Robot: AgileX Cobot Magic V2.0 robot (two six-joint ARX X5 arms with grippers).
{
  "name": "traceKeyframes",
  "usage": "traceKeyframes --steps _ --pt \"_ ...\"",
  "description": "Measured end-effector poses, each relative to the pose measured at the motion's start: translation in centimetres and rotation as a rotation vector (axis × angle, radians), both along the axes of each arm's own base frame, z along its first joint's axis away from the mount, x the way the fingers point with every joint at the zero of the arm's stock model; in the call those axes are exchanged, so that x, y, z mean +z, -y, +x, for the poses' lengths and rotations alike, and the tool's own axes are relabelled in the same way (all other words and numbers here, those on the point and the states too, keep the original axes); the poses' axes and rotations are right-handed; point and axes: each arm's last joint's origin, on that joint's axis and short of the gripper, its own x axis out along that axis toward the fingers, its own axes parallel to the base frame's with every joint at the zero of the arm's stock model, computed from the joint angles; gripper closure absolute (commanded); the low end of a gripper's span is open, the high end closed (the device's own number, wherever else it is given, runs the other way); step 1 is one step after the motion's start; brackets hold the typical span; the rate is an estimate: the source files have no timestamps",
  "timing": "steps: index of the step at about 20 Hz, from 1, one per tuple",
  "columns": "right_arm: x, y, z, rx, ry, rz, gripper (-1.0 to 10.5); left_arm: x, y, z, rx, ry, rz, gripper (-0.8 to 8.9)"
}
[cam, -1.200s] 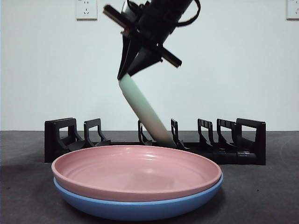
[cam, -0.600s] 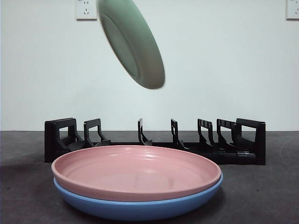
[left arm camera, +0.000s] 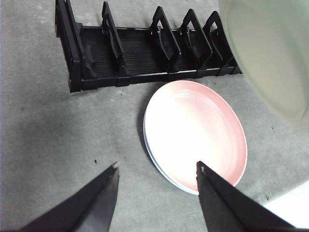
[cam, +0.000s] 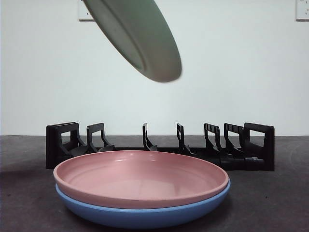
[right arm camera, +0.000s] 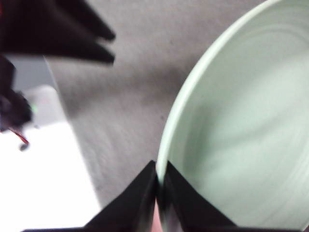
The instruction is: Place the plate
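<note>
A pale green plate [cam: 140, 38] hangs tilted high above the black slotted rack [cam: 63, 142], its upper part cut off by the front view's top edge. My right gripper [right arm camera: 159, 169] is shut on the green plate's rim [right arm camera: 241, 135]; it is out of the front view. My left gripper [left arm camera: 157, 166] hovers open above the table near the pink plate [left arm camera: 193, 130], with nothing between its jaws. The green plate [left arm camera: 270, 53] also shows large beside the rack [left arm camera: 135, 53] in the left wrist view.
A pink plate [cam: 140, 176] lies stacked in a blue plate [cam: 140, 216] on the dark table in front of the rack. All the rack's slots stand empty. The other arm's black jaws [right arm camera: 58, 34] show in the right wrist view.
One second ago the green plate's lower edge rested in a rack slot. It has since been lifted well clear, then drifted slightly right and tipped flatter; the arm left the front view.
</note>
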Motion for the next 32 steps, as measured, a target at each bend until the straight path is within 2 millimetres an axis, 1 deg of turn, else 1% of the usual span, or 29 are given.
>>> traceKeyframes --steps 1,4,6,8,11,13,18,21,27,29,30,32 --pt "-1.0 -0.2 -0.6 -0.009 0.028 -0.031 9.4 0.0 0.0 0.0 0.0 0.0 0.0 5.63" --pt "-4.7 -0.6 -2.4 -0.028 0.111 -0.164 9.4 0.0 0.0 0.0 0.0 0.0 0.0 5.63" --pt "-6.8 -0.5 -3.1 -0.024 0.134 -0.23 9.4 0.0 0.0 0.0 0.0 0.0 0.0 5.63" --pt "-8.5 0.0 -3.4 -0.024 0.138 -0.297 9.4 0.0 0.0 0.0 0.0 0.0 0.0 5.63" --pt "-9.7 -0.1 -3.6 -0.017 0.144 -0.346 9.4 0.0 0.0 0.0 0.0 0.0 0.0 5.63" --pt "-10.7 -1.0 -3.7 0.017 0.148 -0.383 9.4 0.0 0.0 0.0 0.0 0.0 0.0 5.63" --pt "-14.2 -2.8 -3.4 0.098 0.131 -0.519 9.4 0.0 0.0 0.0 0.0 0.0 0.0 5.63" --pt "-15.3 -3.3 -3.3 0.123 0.136 -0.551 9.4 0.0 0.0 0.0 0.0 0.001 0.0 5.63" --pt "-16.5 -4.0 -3.2 0.196 0.117 -0.572 9.4 0.0 0.0 0.0 0.0 0.002 0.0 5.63" --pt "-16.6 -4.1 -3.2 0.206 0.113 -0.572 9.3 0.0 0.0 0.0 0.0 0.002 0.0 5.63" --pt "-16.6 -4.1 -3.2 0.207 0.111 -0.571 9.2 0.0 0.0 0.0 0.0 0.002 0.0 5.63" --pt "-16.6 -4.0 -3.2 0.217 0.094 -0.568 8.5 0.0 0.0 0.0 0.0 0.002 0.0 5.63"
